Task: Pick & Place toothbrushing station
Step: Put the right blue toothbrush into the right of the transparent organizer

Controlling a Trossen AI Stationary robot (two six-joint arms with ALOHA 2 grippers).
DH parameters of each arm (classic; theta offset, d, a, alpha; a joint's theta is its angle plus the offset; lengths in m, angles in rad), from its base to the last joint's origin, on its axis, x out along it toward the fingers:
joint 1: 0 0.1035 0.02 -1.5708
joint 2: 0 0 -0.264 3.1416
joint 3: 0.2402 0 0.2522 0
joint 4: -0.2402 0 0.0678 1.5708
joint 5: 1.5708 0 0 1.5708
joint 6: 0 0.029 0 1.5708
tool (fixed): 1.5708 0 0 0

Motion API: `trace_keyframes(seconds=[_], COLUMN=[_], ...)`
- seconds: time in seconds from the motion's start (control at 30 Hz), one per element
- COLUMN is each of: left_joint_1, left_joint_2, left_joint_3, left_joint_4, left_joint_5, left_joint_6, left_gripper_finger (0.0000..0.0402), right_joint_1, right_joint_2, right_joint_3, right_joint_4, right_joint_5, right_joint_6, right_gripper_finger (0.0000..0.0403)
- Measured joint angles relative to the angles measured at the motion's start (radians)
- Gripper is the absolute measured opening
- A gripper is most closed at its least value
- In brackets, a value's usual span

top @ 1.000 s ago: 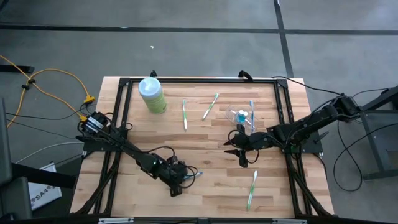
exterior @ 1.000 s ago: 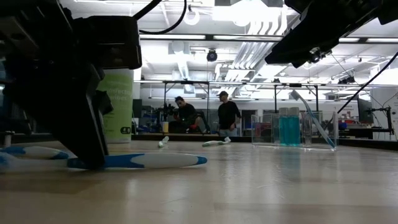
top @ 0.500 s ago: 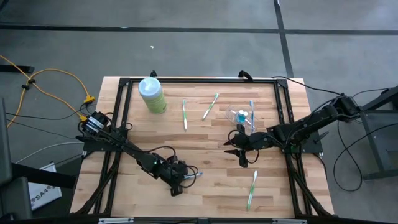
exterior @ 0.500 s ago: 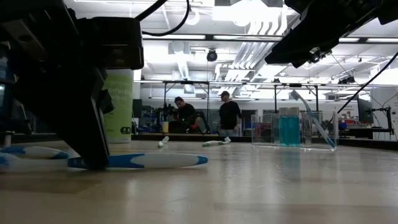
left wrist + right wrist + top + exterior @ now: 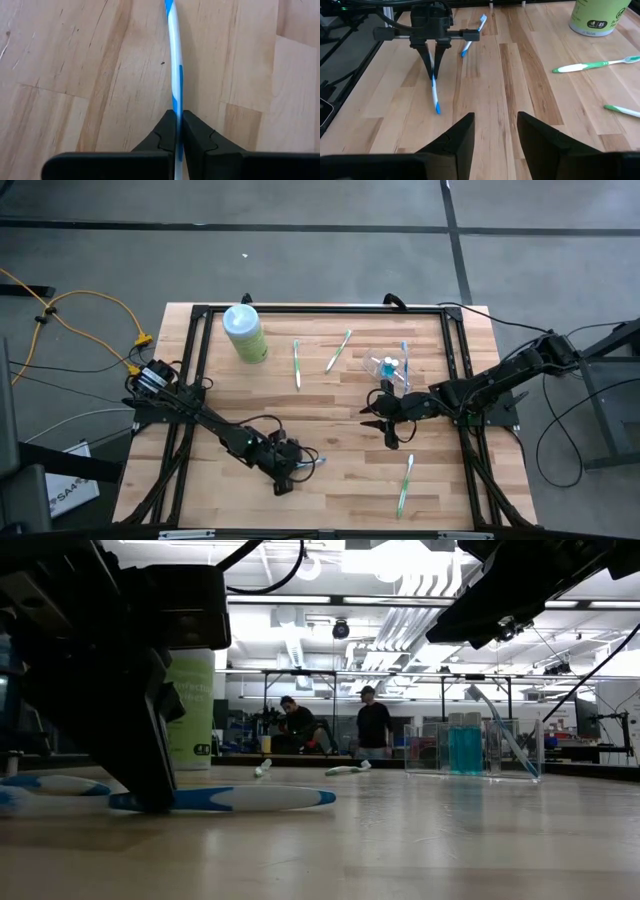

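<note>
From above, the left gripper (image 5: 296, 467) sat low in the frame's lower middle, pinched shut on a blue brush (image 5: 312, 463) lying on the table (image 5: 330, 410). The right gripper (image 5: 384, 420) hovered right of centre, fingers apart, holding nothing. The holder (image 5: 388, 367) stood just above it, upper right of centre, with a brush leaning in it. A green bottle (image 5: 244, 333) stood upper left near the frame rail; bare wood lay between the two arms.

At table height, the left gripper (image 5: 140, 730) filled the left side, touching down on the blue brush (image 5: 240, 798). The holder (image 5: 472, 747) stood at right, with open tabletop ahead of it.

The left wrist camera showed its fingers (image 5: 167, 134) clamped on the brush (image 5: 174, 65).

The right wrist camera showed its own fingers (image 5: 464, 134) spread, with clear planks beyond them up to the left gripper (image 5: 433, 74).
</note>
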Motion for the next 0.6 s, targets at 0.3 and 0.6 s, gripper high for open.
trace_keyframes(seconds=[0.3,0.6], left_joint_1=[0.003,0.000], left_joint_2=[-0.001,0.003], left_joint_3=[0.041,0.141], left_joint_4=[0.001,-0.160], left_joint_5=[-0.001,-0.132], left_joint_6=[0.128,0.312], left_gripper_finger=[0.0004,0.0003], right_joint_1=[0.000,0.000], right_joint_2=[0.000,0.000], right_joint_3=[0.000,0.000], right_joint_4=[0.000,0.000], right_joint_5=[-0.005,-0.007], right_joint_6=[0.000,0.004], right_gripper_finger=[0.0140,0.0140])
